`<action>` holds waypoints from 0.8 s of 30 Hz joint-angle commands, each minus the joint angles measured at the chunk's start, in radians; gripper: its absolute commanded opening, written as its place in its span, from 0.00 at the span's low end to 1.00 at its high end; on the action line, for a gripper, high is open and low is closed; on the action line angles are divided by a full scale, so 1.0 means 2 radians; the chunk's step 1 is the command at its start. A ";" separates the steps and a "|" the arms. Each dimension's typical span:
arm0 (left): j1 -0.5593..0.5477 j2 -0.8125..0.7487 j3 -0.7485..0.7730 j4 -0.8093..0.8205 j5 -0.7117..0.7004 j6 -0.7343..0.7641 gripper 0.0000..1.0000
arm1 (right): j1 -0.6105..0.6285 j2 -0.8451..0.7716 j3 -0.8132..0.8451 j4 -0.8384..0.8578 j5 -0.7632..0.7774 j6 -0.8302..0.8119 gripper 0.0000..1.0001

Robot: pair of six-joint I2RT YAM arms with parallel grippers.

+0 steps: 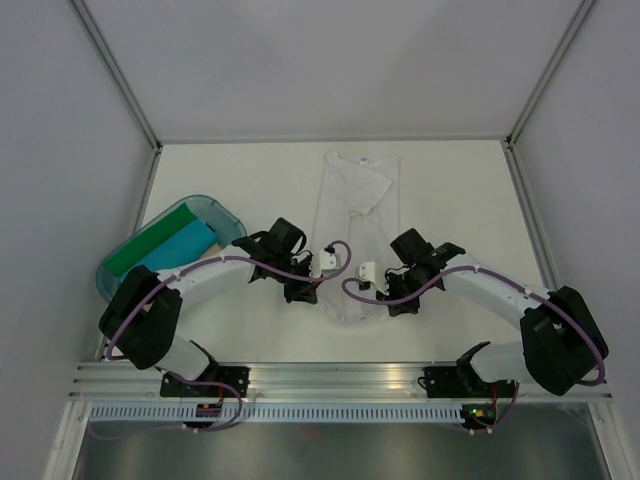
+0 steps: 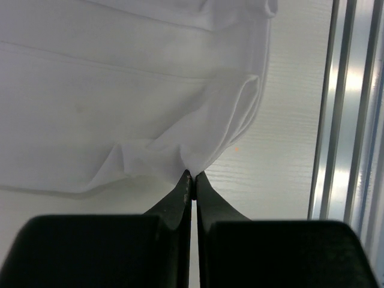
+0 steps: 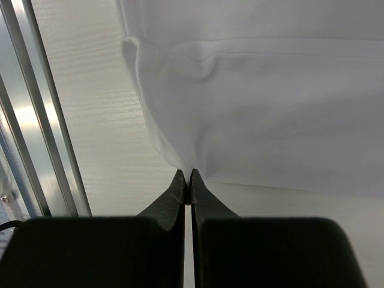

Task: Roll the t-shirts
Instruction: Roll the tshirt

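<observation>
White t-shirt (image 1: 355,215) lies folded narrow on the pale tabletop (image 1: 240,180), boxed in by plain grey walls, its blue neck label (image 1: 364,159) unreadable at the far end. The wrist views show the left tool (image 2: 192,179) and right tool (image 3: 188,175) each pinching a hem corner. Only overhead shows a green roll (image 1: 150,246) and a light blue roll (image 1: 186,245) in a teal tub (image 1: 208,202).

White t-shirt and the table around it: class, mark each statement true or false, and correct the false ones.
1. The left gripper is shut on the near hem of the white t-shirt. True.
2. The right gripper hangs open, clear of the cloth. False: it is shut on the hem too.
3. The tub at the left holds a green roll and a light blue roll. True.
4. The blue neck label points toward the arm bases. False: it lies at the far end.
</observation>
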 commanded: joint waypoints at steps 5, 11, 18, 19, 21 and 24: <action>-0.012 0.015 0.027 -0.098 0.037 -0.026 0.02 | -0.002 -0.001 0.014 -0.006 -0.033 -0.008 0.00; 0.011 0.051 0.065 -0.100 0.061 -0.117 0.02 | -0.002 -0.004 -0.003 0.034 -0.042 0.014 0.00; 0.039 0.058 0.068 -0.097 0.083 -0.141 0.02 | -0.034 0.032 0.022 0.030 -0.042 0.032 0.00; 0.039 0.059 0.068 -0.098 0.083 -0.149 0.02 | -0.037 0.038 0.022 0.031 -0.041 0.041 0.00; 0.039 0.061 0.067 -0.101 0.092 -0.156 0.02 | -0.038 0.048 0.021 0.041 -0.042 0.049 0.00; 0.039 0.071 0.070 -0.104 0.072 -0.177 0.02 | -0.043 0.048 0.020 0.049 -0.051 0.066 0.00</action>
